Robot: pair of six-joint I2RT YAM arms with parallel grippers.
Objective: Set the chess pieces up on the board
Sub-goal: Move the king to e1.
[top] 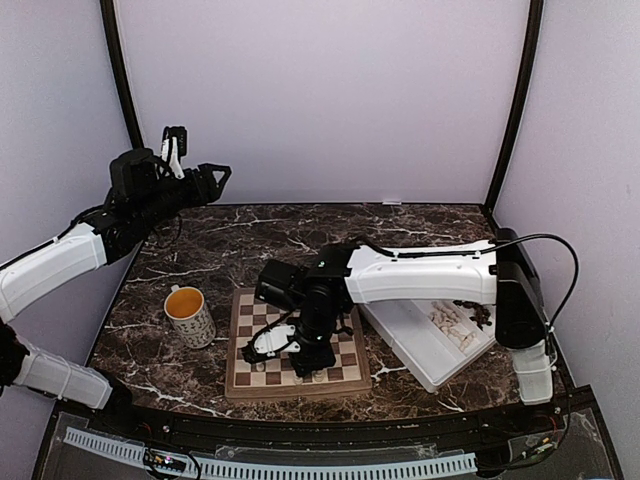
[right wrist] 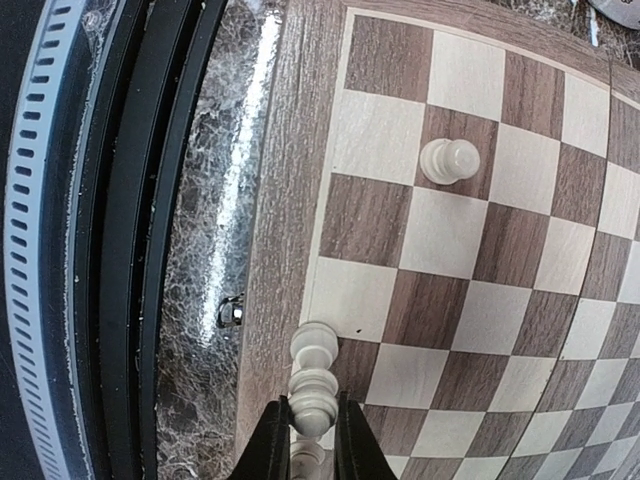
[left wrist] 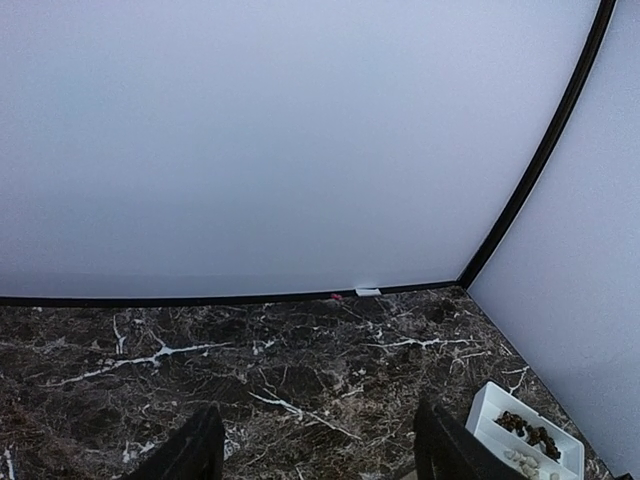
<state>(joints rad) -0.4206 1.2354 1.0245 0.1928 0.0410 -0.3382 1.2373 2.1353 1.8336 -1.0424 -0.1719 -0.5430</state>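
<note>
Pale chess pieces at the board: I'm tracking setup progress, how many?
3. One pale pawn stands free on a dark square of the board; another pale piece stands beside the right gripper, and a third is pinched in it by the border. The right arm may hide others.

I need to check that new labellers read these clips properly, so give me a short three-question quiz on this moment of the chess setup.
1. True or false: the left gripper is holding a chess piece.
2. What is the right gripper clamped on? A: a dark piece. B: a pale piece. C: nothing.
3. Fill in: seen from the overhead camera, the mug stands to the ___ of the board.

Key: 1 false, it is raised, open and empty. 2 B, held at the board's near edge. 3 left.
</note>
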